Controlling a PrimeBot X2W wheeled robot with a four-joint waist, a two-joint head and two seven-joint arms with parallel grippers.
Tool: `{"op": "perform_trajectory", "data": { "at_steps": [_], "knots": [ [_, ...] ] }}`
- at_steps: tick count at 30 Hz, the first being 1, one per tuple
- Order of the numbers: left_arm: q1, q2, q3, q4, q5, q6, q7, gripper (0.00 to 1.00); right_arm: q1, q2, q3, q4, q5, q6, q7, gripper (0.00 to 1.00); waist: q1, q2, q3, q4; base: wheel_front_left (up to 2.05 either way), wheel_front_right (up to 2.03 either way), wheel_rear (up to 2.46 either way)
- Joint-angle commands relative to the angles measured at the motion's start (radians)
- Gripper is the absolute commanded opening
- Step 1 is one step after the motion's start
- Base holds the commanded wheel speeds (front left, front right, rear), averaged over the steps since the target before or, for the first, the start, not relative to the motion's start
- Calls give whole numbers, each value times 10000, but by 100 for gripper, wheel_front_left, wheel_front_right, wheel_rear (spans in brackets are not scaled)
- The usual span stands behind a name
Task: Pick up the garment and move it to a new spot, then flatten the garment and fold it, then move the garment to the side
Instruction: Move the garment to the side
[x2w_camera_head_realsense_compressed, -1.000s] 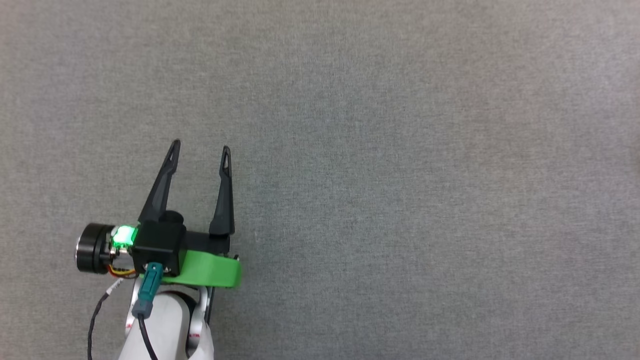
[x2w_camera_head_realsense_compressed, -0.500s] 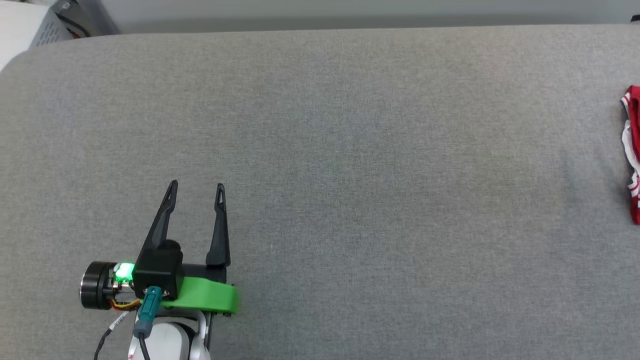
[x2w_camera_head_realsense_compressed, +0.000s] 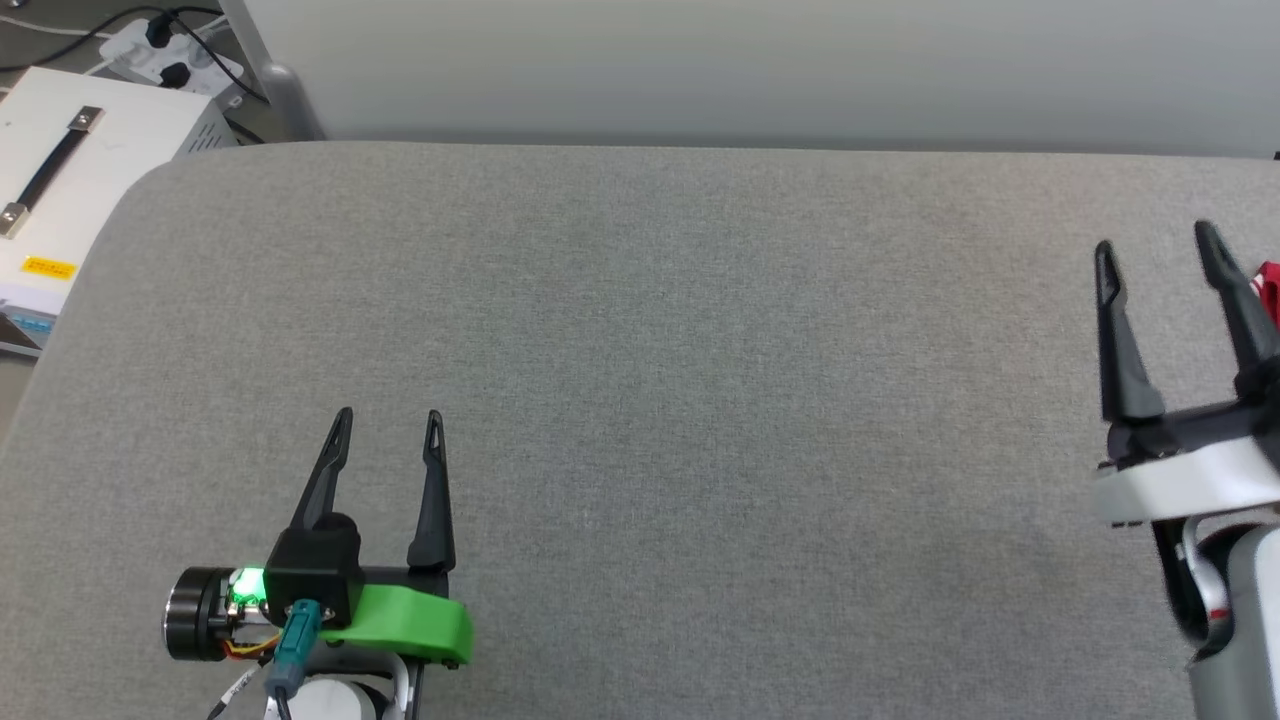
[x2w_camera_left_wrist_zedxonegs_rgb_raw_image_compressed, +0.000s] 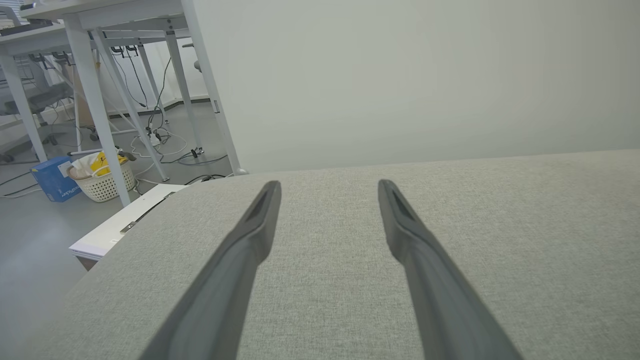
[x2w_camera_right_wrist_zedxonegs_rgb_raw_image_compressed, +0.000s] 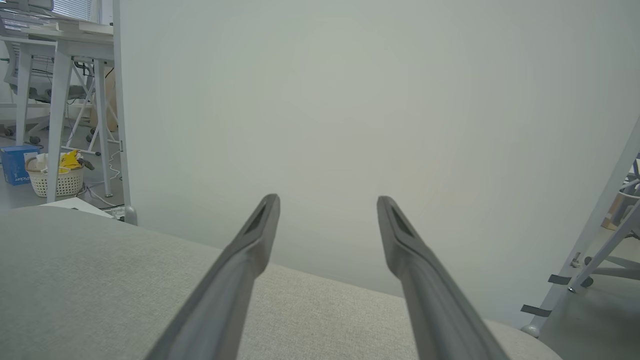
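Head view: left gripper (x2w_camera_head_realsense_compressed: 388, 414) and right gripper (x2w_camera_head_realsense_compressed: 1154, 238) spread, empty; garment (x2w_camera_head_realsense_compressed: 1270, 283) is a red sliver at far right, fold state unclear. Left wrist view: left gripper spread, nothing held. Right wrist view: right gripper same. Fits pre-pickup or set aside.

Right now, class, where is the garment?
In the head view, a red sliver of the garment sits at the far right edge, on the grey surface, just past the outer finger of the right gripper.
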Motion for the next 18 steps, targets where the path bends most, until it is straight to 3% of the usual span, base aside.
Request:
{"op": "perform_trajectory", "data": {
  "at_steps": [1,9,18],
  "knots": [
    [169,-65,33,43,-86,-63,-57,100,402,257,52,-158,-62,-9,-46,100,1,0,-263,144,0,0,0],
    [499,-168,138,181,-141,-146,-57,100,1972,1270,76,-346,83,-9,-46,100,1,0,-704,137,0,0,0],
    [856,-253,227,278,-211,-313,-57,100,3087,1655,-151,-372,315,-9,-47,100,1,0,-1057,49,0,0,0]
  ]
}}
